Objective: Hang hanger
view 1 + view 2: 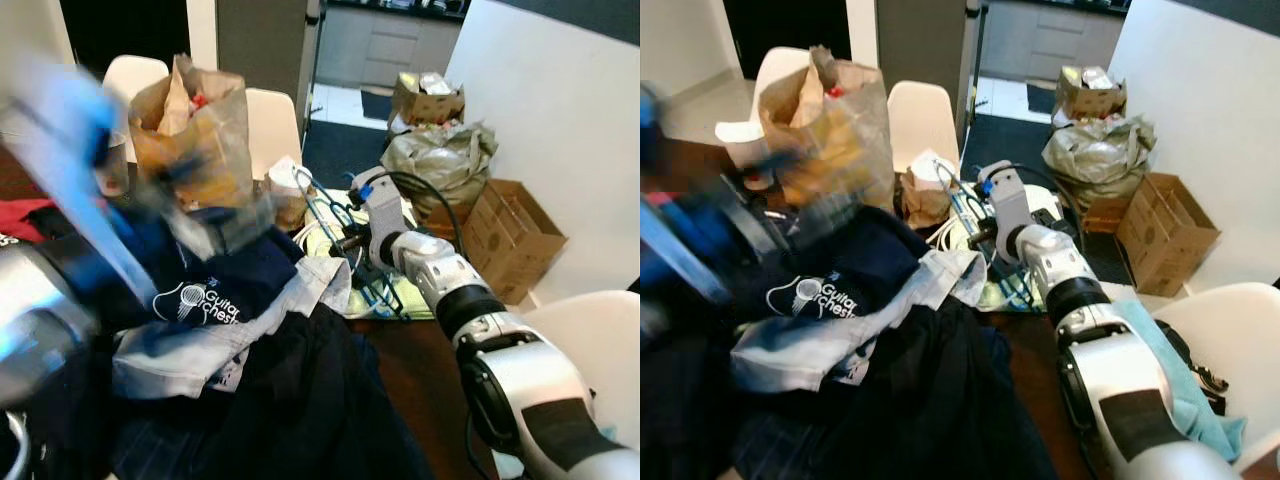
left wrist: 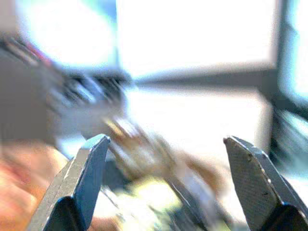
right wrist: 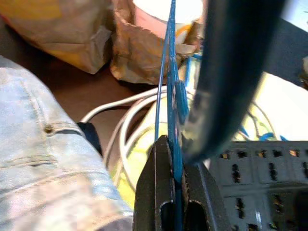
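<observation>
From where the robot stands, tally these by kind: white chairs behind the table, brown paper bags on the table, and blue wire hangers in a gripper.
White chairs: 2, one and another
Brown paper bags: 2, a tall one and a small one
Blue wire hangers: 1, the hanger, pinched in the right gripper
Total: 5

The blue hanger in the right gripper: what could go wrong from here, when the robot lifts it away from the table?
1. The right gripper is shut on the thin blue hanger, which is a narrow hold; it might twist or slip.
2. White cables and a power strip lie right under it, so the hanger could snag them.
3. The left gripper is open and blurred by motion above the clothes pile; it might knock the paper bag.
</observation>
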